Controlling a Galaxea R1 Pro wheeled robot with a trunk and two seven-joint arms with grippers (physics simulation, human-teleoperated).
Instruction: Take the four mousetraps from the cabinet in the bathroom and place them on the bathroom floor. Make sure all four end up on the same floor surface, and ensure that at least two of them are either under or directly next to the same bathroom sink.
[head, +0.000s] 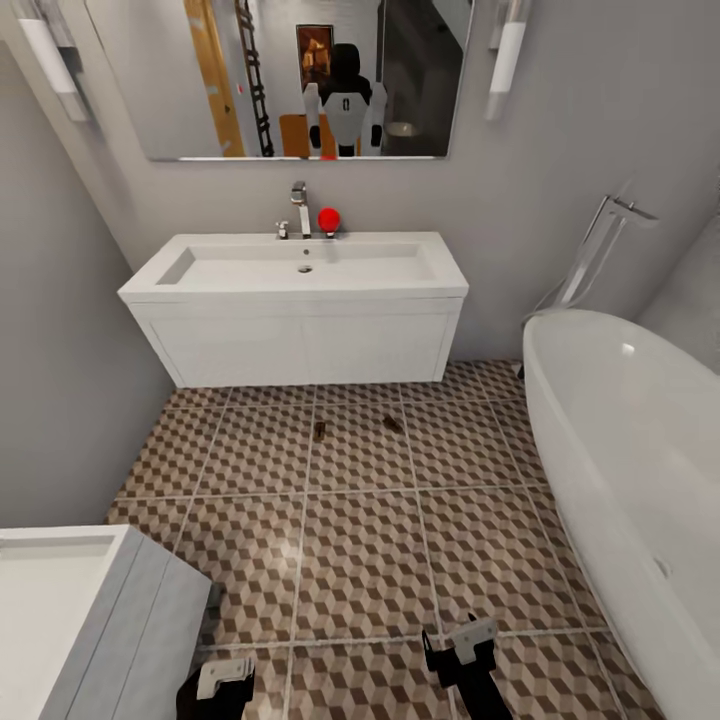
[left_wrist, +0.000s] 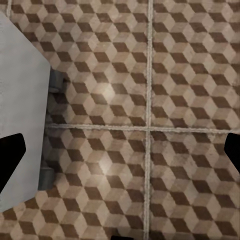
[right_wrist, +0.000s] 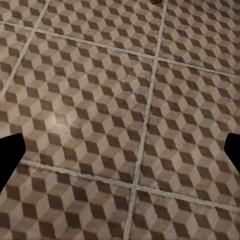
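Two mousetraps (head: 319, 431) lie on the floor (head: 360, 560) just before the sink (head: 300, 300). Your left hand (head: 222, 685) and right hand (head: 462, 645) hover empty, fingers spread.

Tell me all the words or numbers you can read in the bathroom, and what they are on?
There are none to read.
The white sink, its chrome tap, the bathtub and the patterned floor tiles carry no writing.
The framed picture in the mirror is too small and blurred to tell whether it holds any text.
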